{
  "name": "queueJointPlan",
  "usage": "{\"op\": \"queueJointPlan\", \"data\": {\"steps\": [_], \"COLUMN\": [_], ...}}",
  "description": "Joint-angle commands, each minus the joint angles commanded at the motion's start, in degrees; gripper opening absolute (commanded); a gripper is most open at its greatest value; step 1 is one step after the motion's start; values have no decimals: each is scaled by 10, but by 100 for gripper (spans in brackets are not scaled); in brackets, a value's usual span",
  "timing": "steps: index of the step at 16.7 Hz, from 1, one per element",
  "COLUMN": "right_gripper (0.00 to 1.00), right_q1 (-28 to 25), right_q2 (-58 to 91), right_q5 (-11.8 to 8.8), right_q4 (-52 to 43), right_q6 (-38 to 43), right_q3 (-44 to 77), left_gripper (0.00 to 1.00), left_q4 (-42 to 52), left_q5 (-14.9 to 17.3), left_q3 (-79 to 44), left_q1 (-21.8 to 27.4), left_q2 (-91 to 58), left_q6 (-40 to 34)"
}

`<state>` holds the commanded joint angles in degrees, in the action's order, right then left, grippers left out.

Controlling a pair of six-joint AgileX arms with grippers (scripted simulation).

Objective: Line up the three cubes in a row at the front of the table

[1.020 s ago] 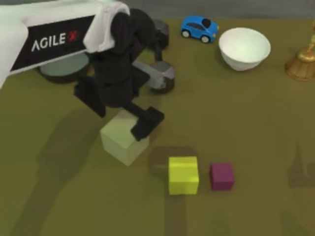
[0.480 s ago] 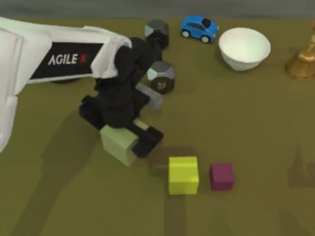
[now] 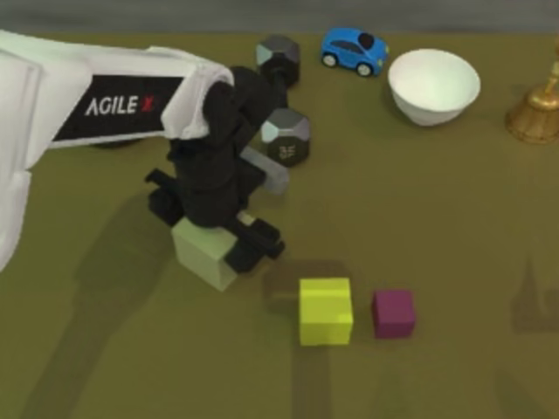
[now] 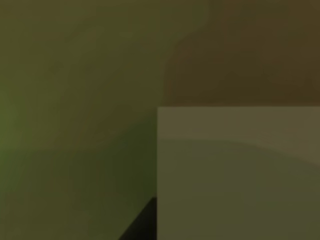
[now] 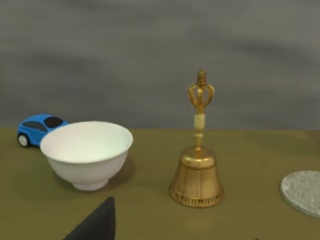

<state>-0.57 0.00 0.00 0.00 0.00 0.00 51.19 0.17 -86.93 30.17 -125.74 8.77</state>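
Observation:
The large pale yellow-green cube (image 3: 199, 254) sits on the olive-brown table (image 3: 454, 227), left of centre. My left gripper (image 3: 210, 223) is down over it, one black finger against each of two opposite sides, shut on it. In the left wrist view this cube (image 4: 240, 175) fills the near field beside a dark fingertip (image 4: 142, 227). To the right, nearer the front, the bright yellow cube (image 3: 326, 310) and the small magenta cube (image 3: 393, 312) stand side by side with a narrow gap. My right gripper (image 5: 177, 235) is outside the top view, parked and open.
Along the back stand a dark dumbbell (image 3: 284, 131), a blue toy car (image 3: 353, 50), a white bowl (image 3: 434, 85) and a brass bell (image 3: 534, 109). A grey disc (image 5: 302, 192) lies beside the bell in the right wrist view.
My left gripper came down over the pale cube and its fingers drew in against its sides. The cube shifted slightly left. The yellow and magenta cubes have not moved.

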Motion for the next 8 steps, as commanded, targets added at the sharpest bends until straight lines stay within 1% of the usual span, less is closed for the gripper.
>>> {"op": "queueJointPlan", "data": {"steps": [5,6,8], "right_gripper": [100,100,100], "right_q1": [0,0,0], "right_q2": [0,0,0], "right_q5": [0,0,0], "right_q4": [0,0,0], "right_q6": [0,0,0], "right_q3": [0,0,0], "left_gripper": [2,0,0], "left_q4": [0,0,0], "left_q5": [0,0,0], "left_q3": [0,0,0], "left_q1": [0,0,0], "left_q2": [0,0,0], "left_q6": [0,0,0]}}
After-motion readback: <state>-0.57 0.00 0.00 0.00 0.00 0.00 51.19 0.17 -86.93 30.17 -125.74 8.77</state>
